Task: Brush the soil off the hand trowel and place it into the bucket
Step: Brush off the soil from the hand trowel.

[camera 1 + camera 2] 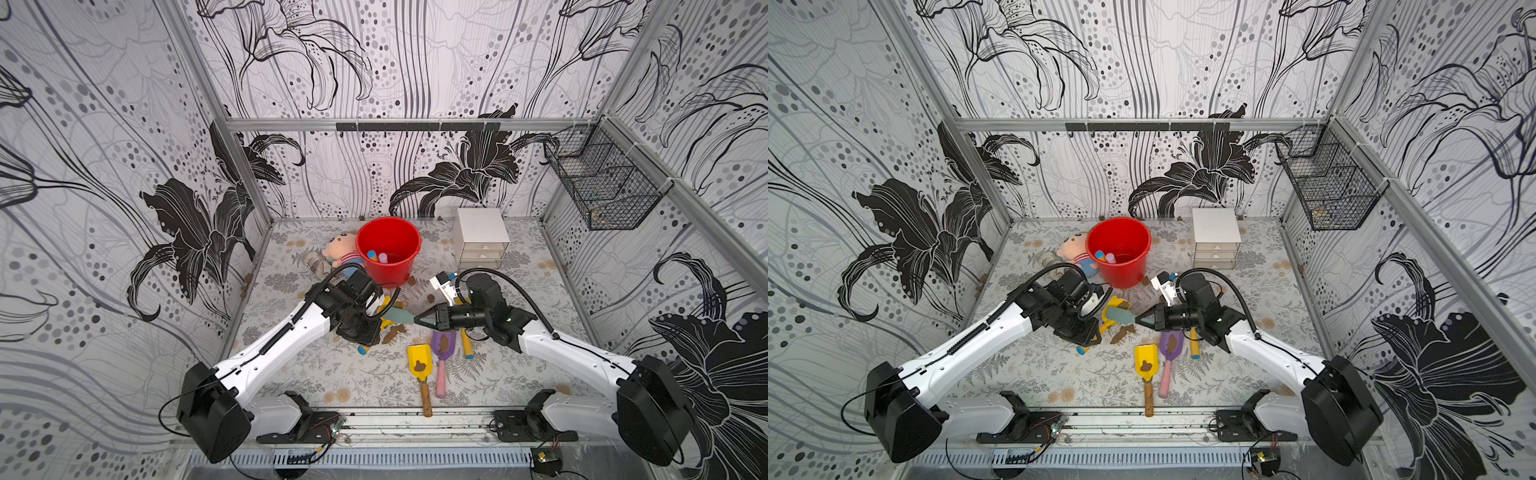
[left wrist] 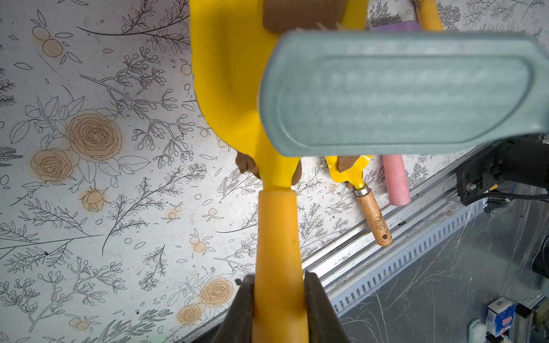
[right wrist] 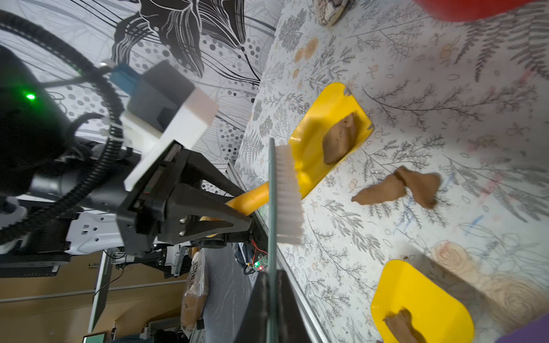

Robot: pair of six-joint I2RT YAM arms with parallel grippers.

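Fingers [image 2: 318, 306] of my left gripper [image 2: 279, 306] pinch the hand trowel [image 2: 228, 89] near the bucket [image 1: 395, 272]; right gripper [image 3: 271, 308] pinches the brush [image 2: 401, 95]. Bristles [image 3: 289, 193] show only in right wrist view (one soil clump [image 3: 340, 139] on blade); two other soiled trowels [image 1: 419, 361] lie loose

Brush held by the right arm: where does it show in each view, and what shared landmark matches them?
Top view: brush mid-table, at the right gripper tips, in front of the red bucket.
Top view: same spot.
Left wrist: grey-green back, close up, covering part of the yellow trowel.
Right wrist: edge-on, bristles facing that trowel.
Landmark in all four: the yellow trowel, in the left gripper.
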